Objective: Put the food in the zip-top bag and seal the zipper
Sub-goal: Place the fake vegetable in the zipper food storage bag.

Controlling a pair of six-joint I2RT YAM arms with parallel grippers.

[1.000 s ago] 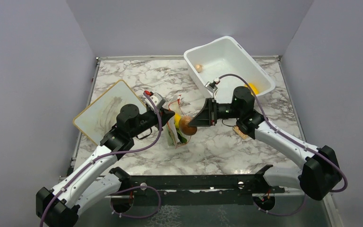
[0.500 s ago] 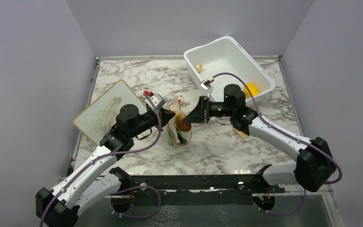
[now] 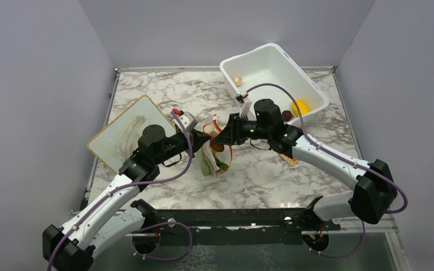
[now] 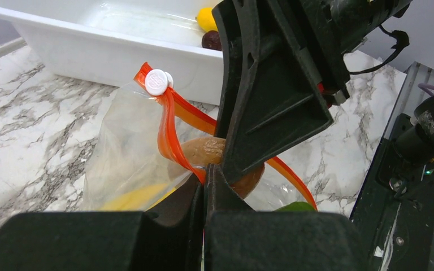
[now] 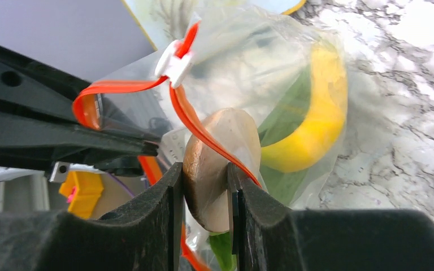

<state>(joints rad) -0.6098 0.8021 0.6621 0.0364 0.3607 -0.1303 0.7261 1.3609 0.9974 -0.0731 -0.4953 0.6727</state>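
Zip-top bag (image 3: 215, 162) held upright at middle of surface (image 3: 271, 175), mouth edge pinched by left hand (image 3: 202, 137). Brown piece (image 5: 215, 147) gripped by right hand (image 3: 223, 137), set at mouth from right, zipper (image 5: 203, 132) crossing it (banana (image 5: 316, 113) already inside). Interior judged below and left of piece.

Mid-table layout, bag between both grippers.
Bag (image 3: 215, 157) at centre of table (image 3: 260, 175), mouth edge pinched by left gripper (image 4: 204, 175) from the left. Right gripper (image 5: 203, 175) opposite, from the right, clamped on round piece (image 5: 217, 152) at bag mouth, against zipper (image 4: 169, 135). Banana (image 5: 316, 124) and leafy vegetable (image 5: 288, 107) inside bag. Tub (image 3: 271, 56) behind-right, holding oval fruit (image 3: 300, 106) at right end and second round piece (image 3: 237, 81) at far-left corner. Board (image 3: 125, 132) left of bag. Patterned square (image 3: 290, 158) right of bag, beside right arm.
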